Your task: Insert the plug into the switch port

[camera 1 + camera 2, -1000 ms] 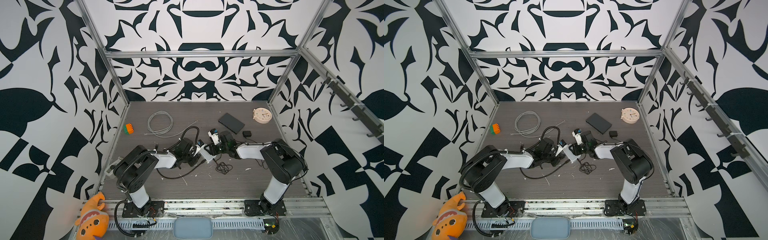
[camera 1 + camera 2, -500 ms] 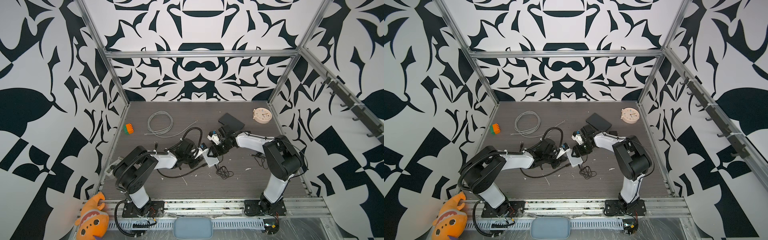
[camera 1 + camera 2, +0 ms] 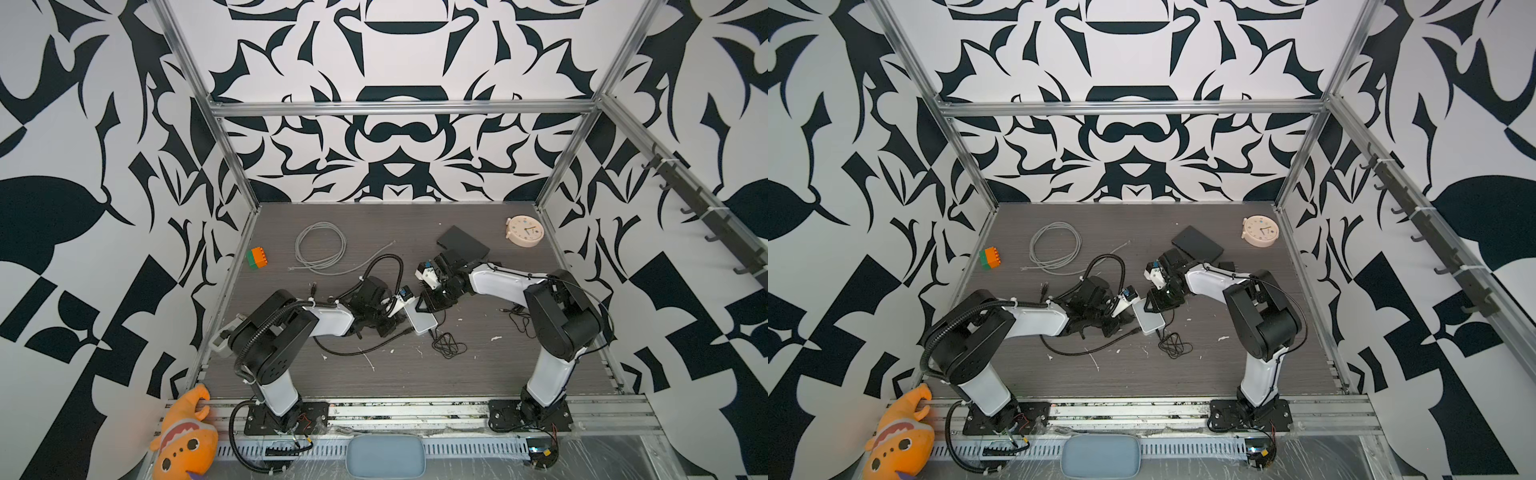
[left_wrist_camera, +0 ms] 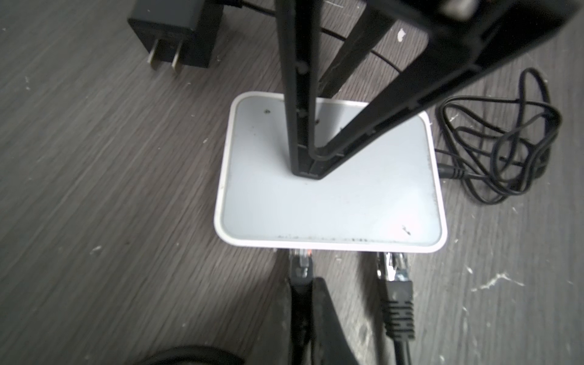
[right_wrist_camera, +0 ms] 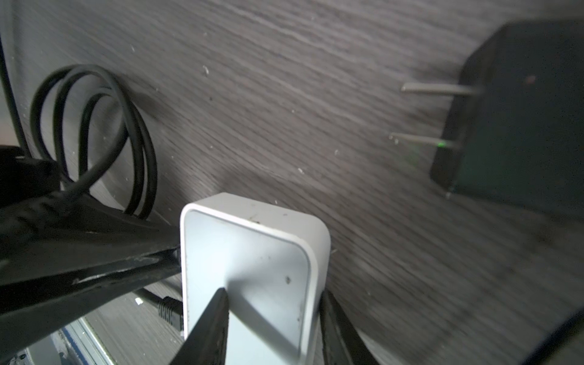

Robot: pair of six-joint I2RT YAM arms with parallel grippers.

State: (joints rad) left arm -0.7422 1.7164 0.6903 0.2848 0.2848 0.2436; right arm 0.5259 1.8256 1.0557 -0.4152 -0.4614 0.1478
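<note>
Your left gripper (image 4: 305,294) clamps the clear-tipped black cable plug (image 4: 300,268) against the port edge of the flat white plastic switch (image 4: 331,202), while your right gripper (image 5: 275,294), jaws parted, presses its top.

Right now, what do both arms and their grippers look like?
The left arm and right arm match: white shells between bulky black joints, on black base plates. The left carries a ribbed black hose, the right thin black cables. A white-and-blue block sits at each wrist. The left gripper and right gripper have slim, tapering black fingers.
</note>
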